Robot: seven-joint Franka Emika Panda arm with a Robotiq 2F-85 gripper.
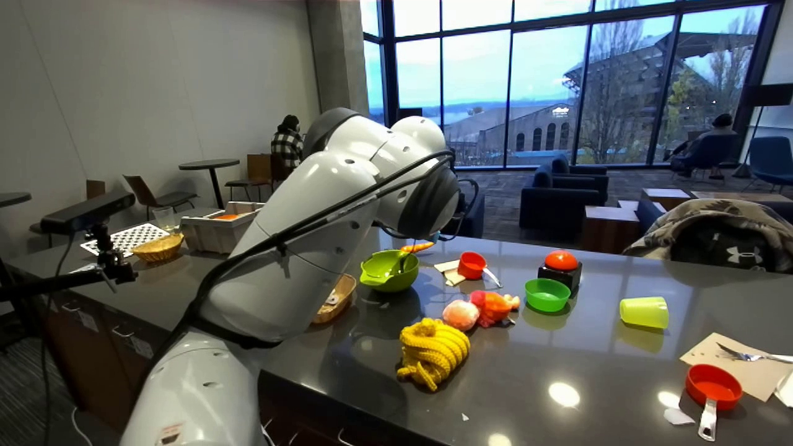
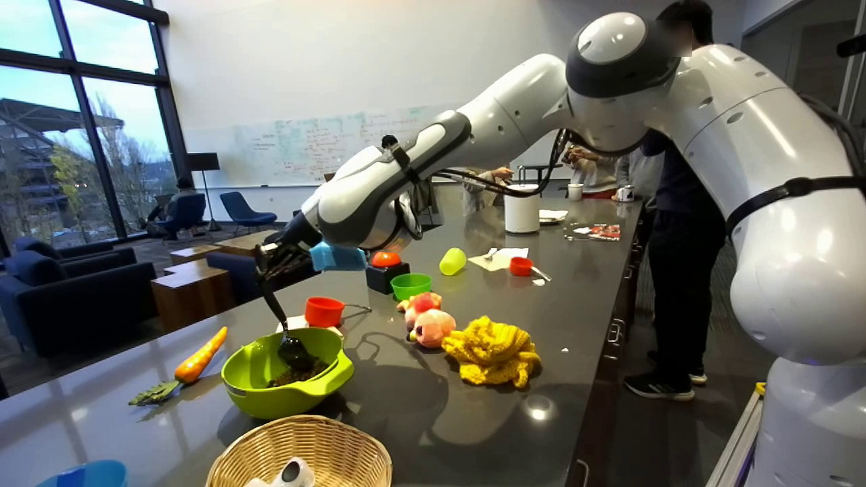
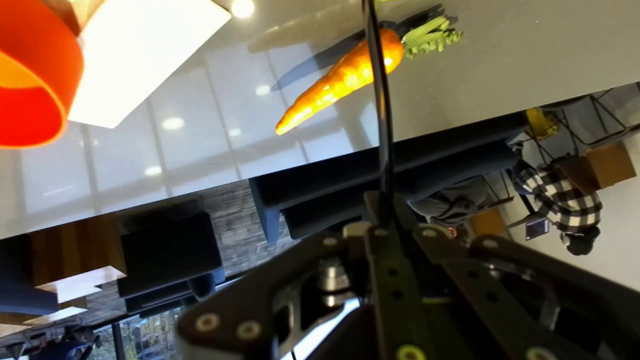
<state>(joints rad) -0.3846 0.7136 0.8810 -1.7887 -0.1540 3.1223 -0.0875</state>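
Observation:
My gripper (image 2: 265,256) is shut on the thin handle of a black spoon (image 2: 274,308). In the wrist view, that handle runs straight up from between the fingertips. The spoon's dark head hangs inside a lime-green bowl (image 2: 254,399), over or against some dark brown bits (image 2: 299,372); whether it touches them I cannot tell. The bowl (image 1: 389,282) stands upright on the grey counter, below the gripper. An exterior view has the gripper hidden behind the arm. Beside the bowl lies an orange carrot (image 3: 345,75) with a green top.
A red measuring cup (image 2: 323,311) stands close behind the bowl, a wicker basket (image 2: 338,443) in front. Along the counter are a yellow knitted bundle (image 1: 433,353), pink plush toys (image 1: 461,314), a green dish (image 1: 547,297), a red button (image 1: 561,260) and a yellow cup (image 1: 644,313).

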